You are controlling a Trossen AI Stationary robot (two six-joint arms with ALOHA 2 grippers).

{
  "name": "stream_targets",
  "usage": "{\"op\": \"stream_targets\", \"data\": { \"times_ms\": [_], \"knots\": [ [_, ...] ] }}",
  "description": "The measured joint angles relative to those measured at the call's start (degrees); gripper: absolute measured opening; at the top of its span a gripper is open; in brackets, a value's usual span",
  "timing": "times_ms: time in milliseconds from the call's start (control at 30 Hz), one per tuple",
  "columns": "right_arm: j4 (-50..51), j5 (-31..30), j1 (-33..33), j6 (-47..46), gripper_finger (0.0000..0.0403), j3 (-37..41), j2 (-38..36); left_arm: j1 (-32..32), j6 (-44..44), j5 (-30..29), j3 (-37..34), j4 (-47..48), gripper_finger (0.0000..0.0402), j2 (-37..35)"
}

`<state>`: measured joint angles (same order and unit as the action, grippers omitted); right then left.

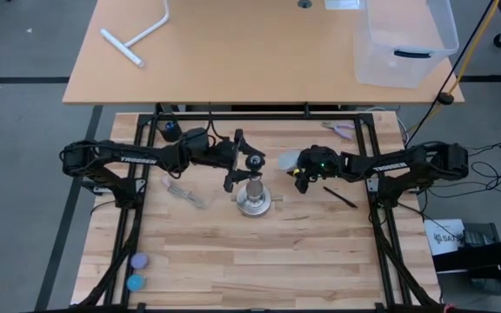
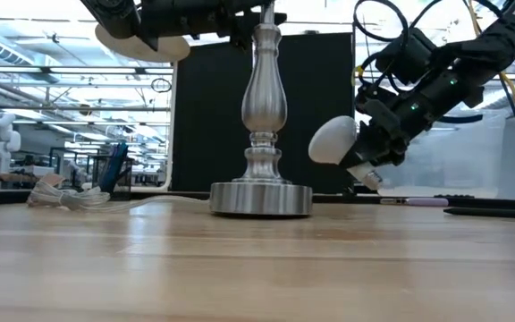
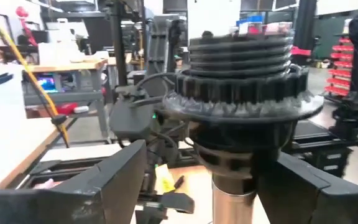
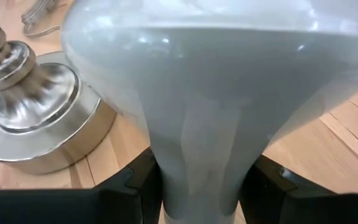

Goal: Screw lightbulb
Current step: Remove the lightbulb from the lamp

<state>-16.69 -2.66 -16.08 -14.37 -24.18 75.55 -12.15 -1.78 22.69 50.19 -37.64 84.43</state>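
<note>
One lightbulb, one lamp post, two arms.

Dark jointed arms, white lettering, looping black cables, green light.

Light wood slat table, metal lamp post w/ round base at centre, clear plastic bit to its left, black pen right, two purple/blue caps near front-left corner

lightbulb: frosted white, pale grey neck
lamp post: shiny silver, black ribbed top
table: light wood planks
</note>
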Motion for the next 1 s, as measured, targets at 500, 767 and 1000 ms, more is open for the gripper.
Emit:
{"op": "stream_targets", "data": {
  "times_ms": [500,767,1000],
  "knots": [
    [-1.20,-0.04,0.13,-1.73,0.0153,-0.02,0.00,2.06,2.67,0.05,0.07,12.49,0.0287,-0.28],
    [-1.15,3.83,1.59,-2.26,0.0153,-0.04,0.02,2.52,-3.39,-8.50,0.07,27.01,0.0287,-5.67],
    [0.41,4.44,1.57,-3.23,0.0154,-0.04,0.04,3.06,-3.46,-8.76,0.04,32.39,0.0287,-9.59]
  ]
}}
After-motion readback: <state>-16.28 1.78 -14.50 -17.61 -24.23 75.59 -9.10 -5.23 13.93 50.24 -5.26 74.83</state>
